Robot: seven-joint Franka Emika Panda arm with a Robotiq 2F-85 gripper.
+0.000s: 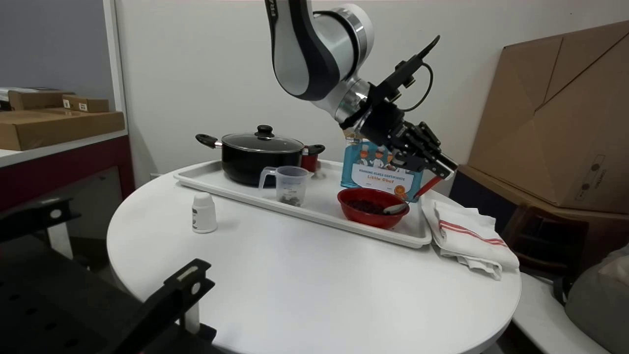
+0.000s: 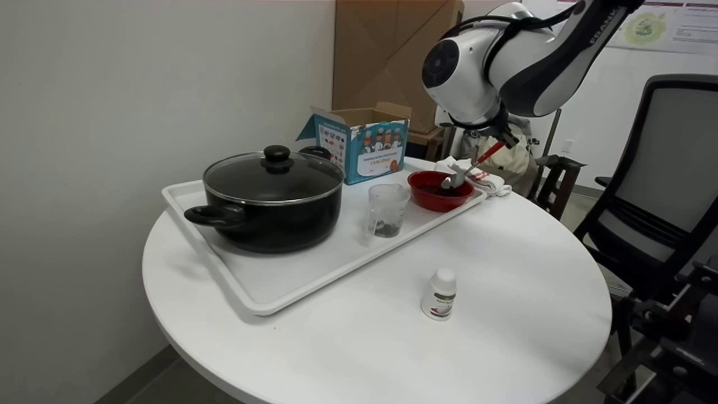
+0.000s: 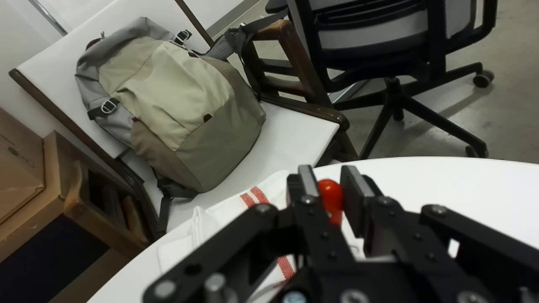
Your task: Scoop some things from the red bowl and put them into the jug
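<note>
The red bowl holds dark bits and sits at one end of the white tray, also in an exterior view. My gripper, also in an exterior view, is shut on the red handle of a spoon. In the wrist view the fingers pinch the red handle end. The spoon slants down, and its metal head is at the bowl, over or in the dark bits. The jug, a clear measuring cup, stands upright on the tray with dark bits at its bottom.
The tray also holds a black lidded pot beside the jug and a blue box behind the bowl. A folded towel lies beside the tray's end. A small white bottle stands on the round table.
</note>
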